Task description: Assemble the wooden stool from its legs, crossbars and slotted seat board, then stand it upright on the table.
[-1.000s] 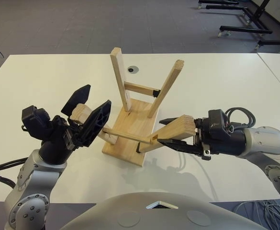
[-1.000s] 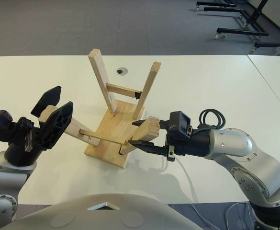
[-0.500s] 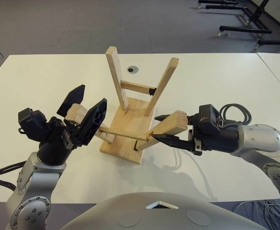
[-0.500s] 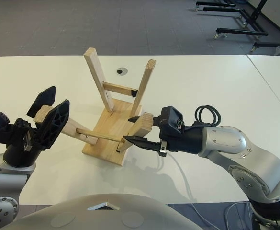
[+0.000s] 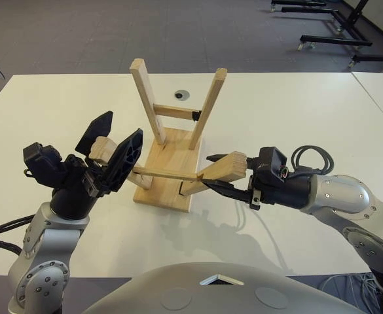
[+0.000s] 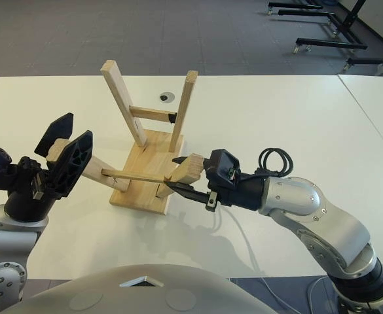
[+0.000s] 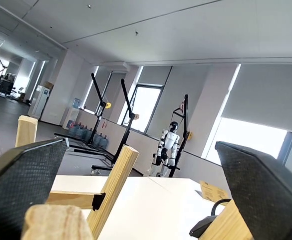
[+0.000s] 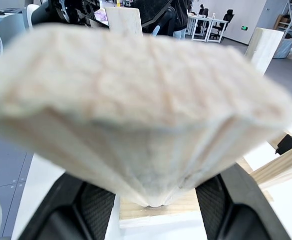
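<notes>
White table (image 5: 296, 111) bears upturned stool (image 5: 171, 154).

Upside-down stool (image 5: 168, 171) shifts toward the robot's left and slightly farther back on the table (image 5: 296, 111). It also turns a little: the tops of the two far legs (image 5: 145, 98) sit further left, and the near crossbar (image 5: 168, 174) runs more level across the view. The right gripper (image 5: 225, 178), clamped on the near right leg (image 5: 218, 170), travels left with it, with the right arm stretching further out over the table.
</notes>
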`<state>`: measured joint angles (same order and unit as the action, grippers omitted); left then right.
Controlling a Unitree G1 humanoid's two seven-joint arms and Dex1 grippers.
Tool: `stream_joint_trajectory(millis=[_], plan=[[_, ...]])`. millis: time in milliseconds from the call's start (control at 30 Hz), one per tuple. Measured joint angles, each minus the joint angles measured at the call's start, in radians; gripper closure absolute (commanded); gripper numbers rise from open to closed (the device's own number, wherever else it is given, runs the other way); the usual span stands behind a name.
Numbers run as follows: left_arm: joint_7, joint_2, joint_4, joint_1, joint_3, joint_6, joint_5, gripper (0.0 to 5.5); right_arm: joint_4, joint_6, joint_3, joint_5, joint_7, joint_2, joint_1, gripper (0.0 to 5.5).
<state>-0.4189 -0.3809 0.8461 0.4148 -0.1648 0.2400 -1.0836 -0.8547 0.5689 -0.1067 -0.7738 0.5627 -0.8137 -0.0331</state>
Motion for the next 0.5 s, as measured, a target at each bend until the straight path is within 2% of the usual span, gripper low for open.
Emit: stream_joint_trajectory(millis=[367, 500], plan=[[-0.006, -0.011, -0.03, -0.033, -0.004, 0.004, -0.004, 0.1, 0.048, -0.097, -0.063, 0.105, 0.035, 0.03, 0.008, 3.45], [-0.012, -0.011, -0.042, -0.043, -0.005, -0.005, -0.002, 0.1, 0.112, -0.088, -0.112, 0.114, 0.056, 0.062, 0.108, 3.45]])
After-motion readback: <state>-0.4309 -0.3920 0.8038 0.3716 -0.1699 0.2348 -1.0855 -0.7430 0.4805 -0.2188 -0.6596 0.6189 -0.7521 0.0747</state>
